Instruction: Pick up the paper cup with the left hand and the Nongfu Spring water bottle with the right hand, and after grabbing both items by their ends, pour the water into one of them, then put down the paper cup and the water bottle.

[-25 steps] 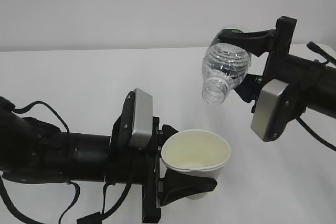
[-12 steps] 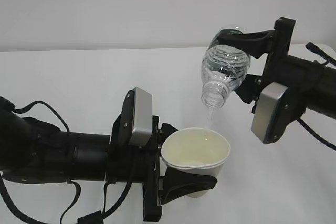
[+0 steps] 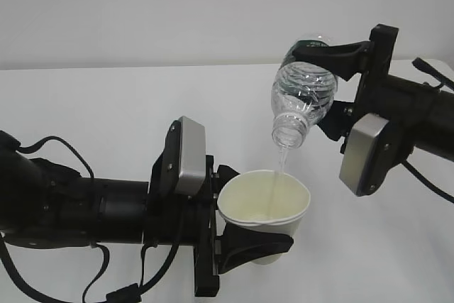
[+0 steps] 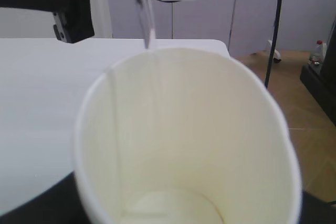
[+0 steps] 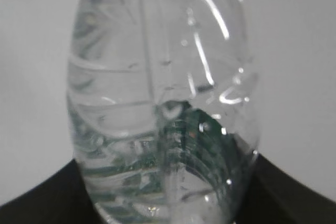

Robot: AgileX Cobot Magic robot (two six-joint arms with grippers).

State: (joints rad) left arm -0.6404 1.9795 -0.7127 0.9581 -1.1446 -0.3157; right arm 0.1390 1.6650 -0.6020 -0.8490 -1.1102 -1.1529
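The cream-white paper cup (image 3: 264, 207) is held upright above the table, with my left gripper (image 3: 262, 240) round its lower part. In the left wrist view the paper cup (image 4: 184, 145) fills the frame, and my left gripper (image 4: 173, 214) shows only as dark jaws at the bottom corners. The clear Nongfu Spring water bottle (image 3: 303, 97) hangs neck-down above the cup's far rim, my right gripper (image 3: 313, 83) shut on its upper body. A thin stream of water (image 3: 279, 168) falls from its mouth into the cup. Up close, the water bottle (image 5: 163, 103) sits between the dark jaws of my right gripper (image 5: 165, 205).
Both arms hang over a white table (image 3: 106, 111) backed by a grey wall. Loose black cables (image 3: 92, 282) trail under the left arm. Beyond the table's right edge the left wrist view shows brown floor (image 4: 310, 145) and a hanging black cable (image 4: 274, 30).
The bottle has tipped a little steeper, mouth lower. Water has started to run and now falls as a steady stream into the cup. The cup and left arm have held still.
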